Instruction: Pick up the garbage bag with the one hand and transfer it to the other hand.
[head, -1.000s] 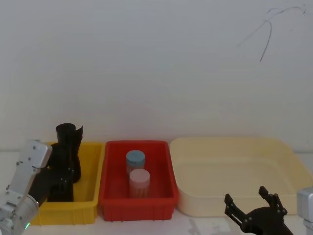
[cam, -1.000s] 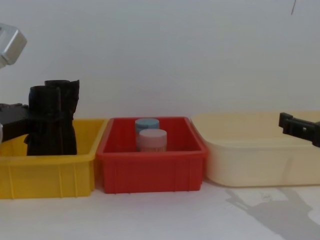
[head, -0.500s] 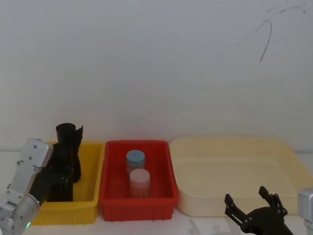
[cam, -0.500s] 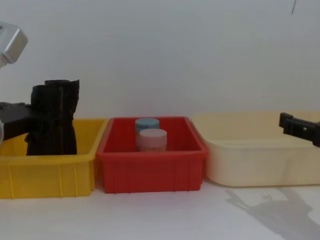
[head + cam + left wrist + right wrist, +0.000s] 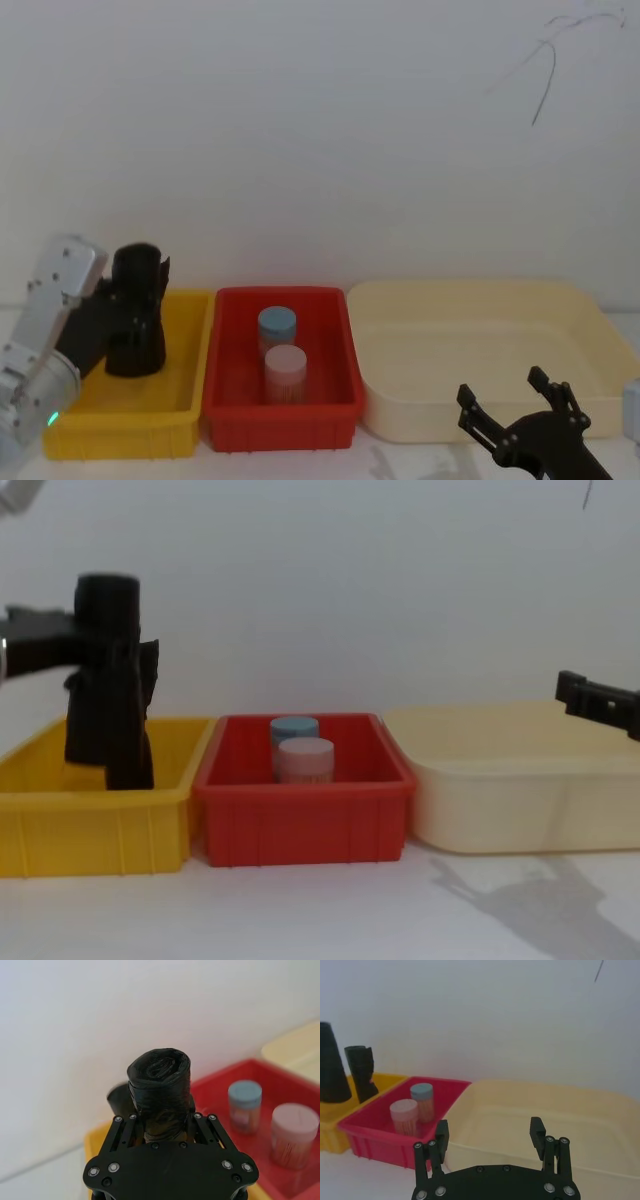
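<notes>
The garbage bag (image 5: 135, 315), a thick black roll, hangs upright over the yellow bin (image 5: 120, 428). My left gripper (image 5: 118, 322) is shut on its sides. In the left wrist view the fingers (image 5: 123, 1130) press both flanks of the garbage bag (image 5: 160, 1085). The chest view shows the garbage bag (image 5: 100, 670) raised, its top well above the yellow bin's rim (image 5: 95, 800). My right gripper (image 5: 503, 390) hovers open and empty in front of the cream tub (image 5: 480, 300), far from the bag. In the right wrist view its fingers (image 5: 442, 1132) stand wide apart.
A slimmer black roll (image 5: 138, 735) with a ragged top stands in the yellow bin just behind the lifted bag. The red bin (image 5: 280, 415) in the middle holds a blue-lidded jar (image 5: 277, 325) and a pink-lidded jar (image 5: 285, 370). A white wall is close behind.
My left gripper has risen with the garbage bag, lifting it off the yellow bin's floor and away from the slimmer roll. The right gripper has barely shifted.
</notes>
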